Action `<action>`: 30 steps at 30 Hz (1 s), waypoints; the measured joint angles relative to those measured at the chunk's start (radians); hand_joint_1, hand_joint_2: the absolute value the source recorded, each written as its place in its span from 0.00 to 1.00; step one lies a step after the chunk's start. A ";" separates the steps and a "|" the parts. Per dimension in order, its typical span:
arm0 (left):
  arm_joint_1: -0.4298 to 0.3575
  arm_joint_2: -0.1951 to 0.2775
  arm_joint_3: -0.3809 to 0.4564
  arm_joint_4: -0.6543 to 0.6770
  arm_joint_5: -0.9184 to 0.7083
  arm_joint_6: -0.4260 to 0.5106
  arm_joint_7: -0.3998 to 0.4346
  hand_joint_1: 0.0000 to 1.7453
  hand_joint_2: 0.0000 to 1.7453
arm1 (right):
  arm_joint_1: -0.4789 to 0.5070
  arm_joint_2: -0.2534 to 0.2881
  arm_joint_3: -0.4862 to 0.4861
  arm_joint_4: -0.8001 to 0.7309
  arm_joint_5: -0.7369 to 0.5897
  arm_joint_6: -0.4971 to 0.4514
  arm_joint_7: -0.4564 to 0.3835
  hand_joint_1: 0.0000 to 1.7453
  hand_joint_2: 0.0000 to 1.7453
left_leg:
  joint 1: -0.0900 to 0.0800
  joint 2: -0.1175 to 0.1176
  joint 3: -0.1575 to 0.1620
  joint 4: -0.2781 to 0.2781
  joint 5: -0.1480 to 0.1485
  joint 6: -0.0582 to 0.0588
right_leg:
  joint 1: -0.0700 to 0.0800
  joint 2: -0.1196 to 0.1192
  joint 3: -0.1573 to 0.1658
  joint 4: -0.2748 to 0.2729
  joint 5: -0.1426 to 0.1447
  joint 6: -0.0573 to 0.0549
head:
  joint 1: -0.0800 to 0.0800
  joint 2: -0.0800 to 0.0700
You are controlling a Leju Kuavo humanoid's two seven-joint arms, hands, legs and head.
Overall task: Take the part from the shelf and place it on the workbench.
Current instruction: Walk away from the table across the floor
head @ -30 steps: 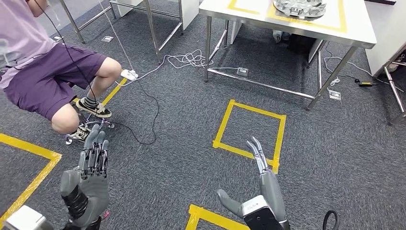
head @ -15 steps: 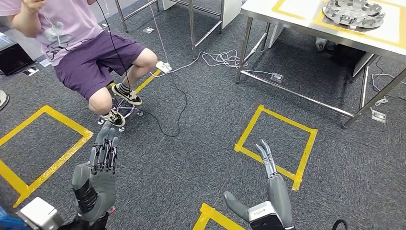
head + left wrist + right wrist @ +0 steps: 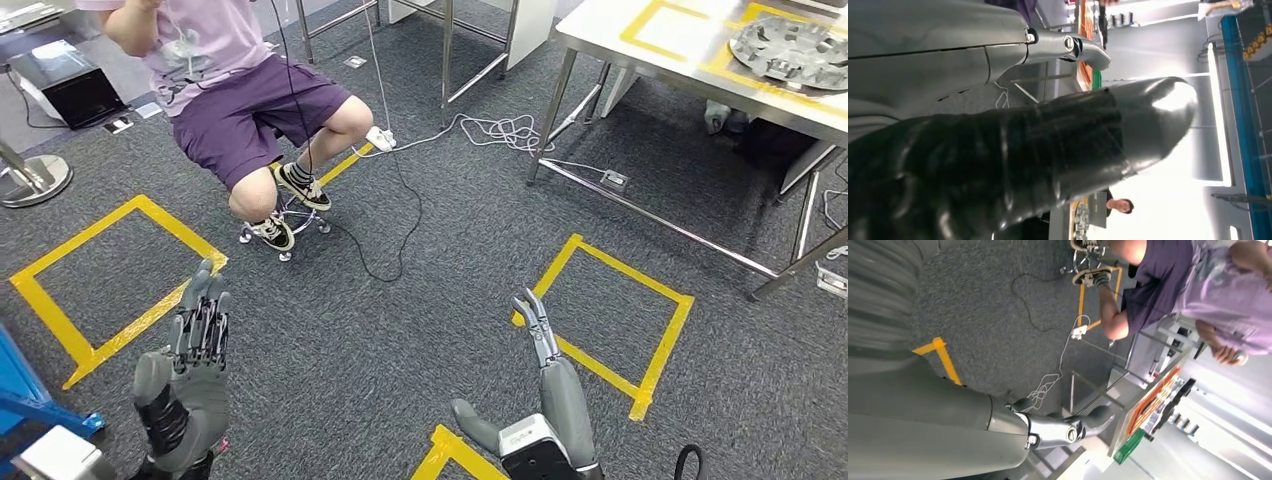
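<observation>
I read the head view as evenly lit from overhead and sharp, the carpet (image 3: 400, 330) showing only soft shadows under the workbench (image 3: 640, 50) and the seated person (image 3: 250, 90), with straight lines bowing a bit toward the edges. My left wrist view is blown out to white behind the left hand (image 3: 998, 160), whose dark thumb sits too close, out of focus, with a glare spot at its tip. Right wrist view: grey cover of the right hand (image 3: 923, 420) blurred near the lens, bright haze in the far corner.
</observation>
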 joint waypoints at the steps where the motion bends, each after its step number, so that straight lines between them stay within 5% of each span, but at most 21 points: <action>1: 0.000 0.000 0.000 0.000 0.000 0.000 0.000 0.00 0.00 | 0.000 0.000 0.000 0.000 0.000 0.000 0.000 0.00 1.00 | 0.003 -0.010 0.002 -0.003 0.006 0.006 | -0.002 0.020 -0.014 0.031 -0.022 0.006 | 0.003 0.000; 4: -0.001 -0.001 0.000 0.000 0.000 0.000 0.000 0.00 0.00 | 0.001 -0.001 0.001 0.000 0.001 0.000 0.001 0.00 1.00 | 0.003 -0.042 -0.002 -0.002 0.016 0.015 | -0.005 0.076 -0.096 0.220 -0.113 0.016 | 0.021 0.000; 6: 0.000 -0.001 0.000 0.001 0.000 -0.001 0.000 0.00 0.00 | 0.001 -0.003 0.001 0.000 0.001 0.000 0.002 0.00 1.00 | 0.001 -0.068 -0.005 0.002 0.017 0.016 | -0.005 0.081 -0.127 0.281 -0.114 0.013 | 0.027 0.000; 8: 0.000 -0.001 0.000 0.001 0.000 -0.001 0.000 0.00 0.00 | 0.001 -0.003 0.001 0.000 0.001 0.000 0.002 0.00 1.00 | -0.001 -0.094 -0.004 0.004 0.017 0.016 | -0.003 0.094 -0.094 0.191 -0.045 0.002 | 0.033 0.000; 10: -0.001 -0.001 0.000 0.002 0.000 -0.001 0.000 0.00 0.00 | 0.000 -0.004 0.001 0.000 0.001 0.000 0.002 0.00 1.00 | -0.001 -0.117 -0.006 0.004 0.018 0.012 | -0.002 0.137 -0.041 0.057 0.014 -0.017 | 0.034 0.000; 12: -0.001 -0.001 0.000 0.002 0.000 -0.001 0.000 0.00 0.00 | -0.001 -0.005 0.002 0.000 0.002 0.000 0.003 0.00 1.00 | 0.004 -0.136 -0.016 0.004 0.025 0.000 | 0.001 0.162 -0.013 -0.002 0.023 -0.032 | 0.036 0.000; 14: 0.000 -0.001 0.000 0.002 0.000 -0.001 -0.001 0.00 0.00 | -0.003 -0.005 0.002 0.000 0.003 0.001 0.004 0.00 1.00 | 0.009 -0.152 -0.026 -0.001 0.033 -0.015 | 0.001 0.145 -0.003 -0.020 0.030 -0.039 | 0.042 0.000; 16: 0.000 0.000 0.000 0.001 0.000 -0.001 -0.003 0.00 0.00 | -0.005 -0.004 0.002 0.000 0.004 0.002 0.004 0.00 1.00 | 0.005 -0.128 -0.045 0.023 0.017 -0.025 | -0.004 0.122 0.007 -0.044 0.043 -0.044 | 0.039 0.000; 19: -0.001 0.000 0.000 0.002 0.000 0.000 -0.004 0.00 0.00 | -0.004 -0.004 0.002 0.000 0.007 0.005 0.006 0.00 1.00 | 0.004 -0.057 -0.128 0.189 -0.071 -0.035 | -0.004 0.087 0.009 -0.056 0.050 -0.048 | 0.022 0.000; 21: 0.001 0.000 0.000 0.003 0.000 0.000 -0.004 0.00 0.00 | -0.003 -0.004 0.003 0.000 0.008 0.006 0.007 0.00 1.00 | 0.008 -0.042 -0.169 0.280 -0.101 -0.043 | -0.004 0.063 0.003 -0.053 0.050 -0.048 | 0.016 0.000; 23: 0.001 0.000 0.000 0.004 0.000 0.000 -0.004 0.00 0.00 | -0.003 -0.004 0.004 0.000 0.009 0.006 0.009 0.00 1.00 | 0.014 -0.033 -0.143 0.248 -0.074 -0.049 | -0.005 0.040 -0.001 -0.048 0.049 -0.045 | 0.008 0.000; 25: 0.001 0.000 0.000 0.004 0.000 0.000 -0.004 0.00 0.00 | -0.003 -0.004 0.005 0.000 0.010 0.006 0.009 0.00 1.00 | 0.018 0.000 -0.057 0.116 -0.029 -0.052 | -0.006 0.023 -0.004 -0.038 0.046 -0.035 | -0.001 0.000; 27: -0.003 0.000 0.000 0.004 0.000 0.000 -0.004 0.00 0.00 | -0.003 -0.004 0.006 0.000 0.010 0.006 0.009 0.00 1.00 | 0.015 0.027 0.001 0.028 -0.016 -0.040 | -0.003 0.009 -0.013 -0.019 0.037 -0.018 | -0.007 0.000; 30: 0.000 0.000 0.000 0.004 0.000 0.000 -0.004 0.00 0.00 | -0.004 -0.004 0.008 0.000 0.011 0.006 0.009 0.00 1.00 | 0.008 0.007 -0.001 0.020 -0.015 -0.011 | -0.004 -0.009 -0.025 -0.003 0.030 0.003 | -0.002 0.000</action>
